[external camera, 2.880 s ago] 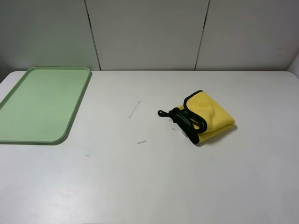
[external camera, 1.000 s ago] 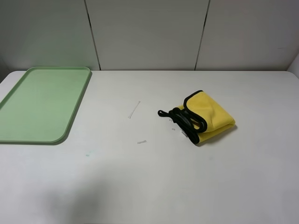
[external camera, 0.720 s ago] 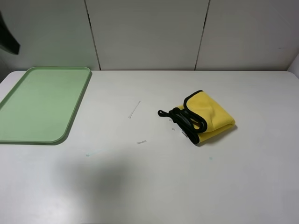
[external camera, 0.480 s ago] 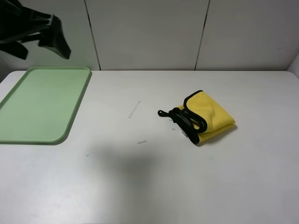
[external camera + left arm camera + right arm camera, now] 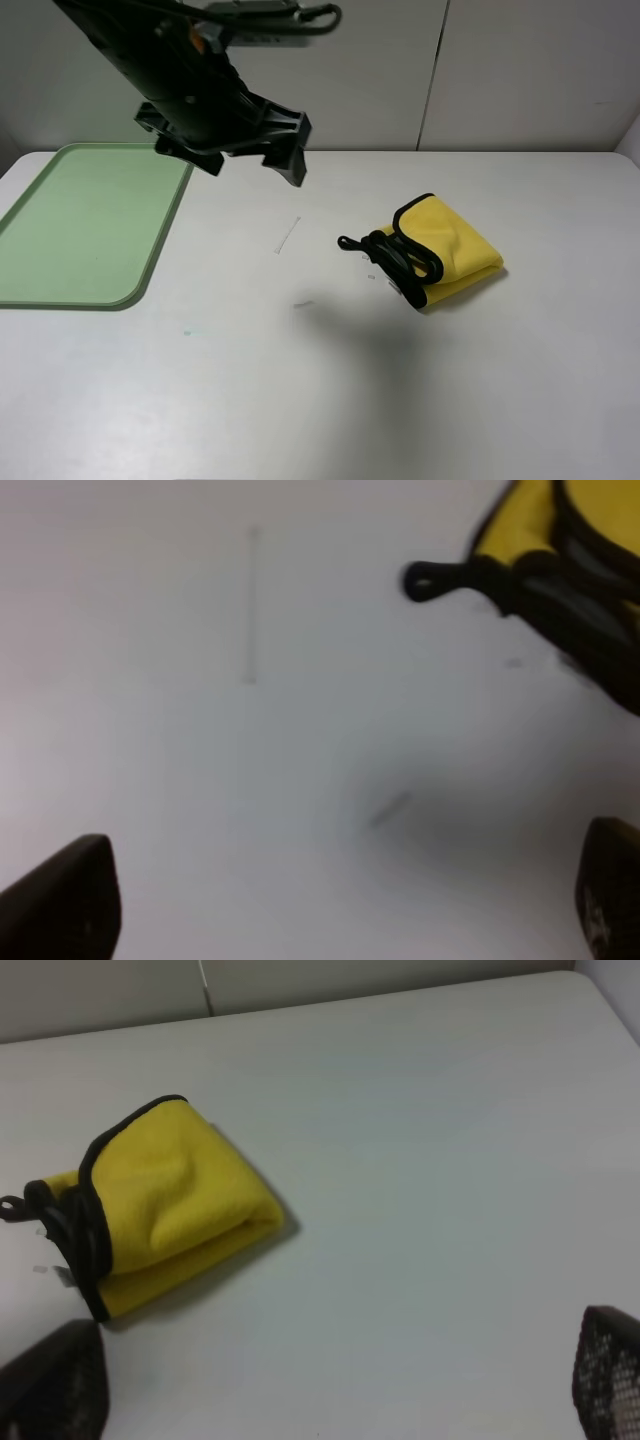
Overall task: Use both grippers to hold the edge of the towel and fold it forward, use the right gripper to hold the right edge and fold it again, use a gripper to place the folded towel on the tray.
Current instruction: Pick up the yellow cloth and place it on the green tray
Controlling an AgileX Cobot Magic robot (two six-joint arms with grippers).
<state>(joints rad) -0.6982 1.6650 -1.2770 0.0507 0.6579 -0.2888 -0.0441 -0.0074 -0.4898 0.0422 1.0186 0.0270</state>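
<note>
Hovering left hand (image 5: 250, 158), fingers apart, above worktop (image 5: 300, 400) between tray (image 5: 160, 240) and towel (image 5: 450, 245), touching neither. Holding right hand (image 5: 330, 1385) fingers apart, empty, clear of towel. Resting towel, bunched, on worktop, well apart from tray.

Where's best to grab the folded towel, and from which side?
Probably the stacked black-bound edges of the towel, from above on the side facing the tray: all layers end there, so one pinch should keep it folded.

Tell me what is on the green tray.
Nothing shows on the tray: its floor is bare green. The left gripper hangs in front of its far right corner, hiding that bit. The towel lies elsewhere.
</note>
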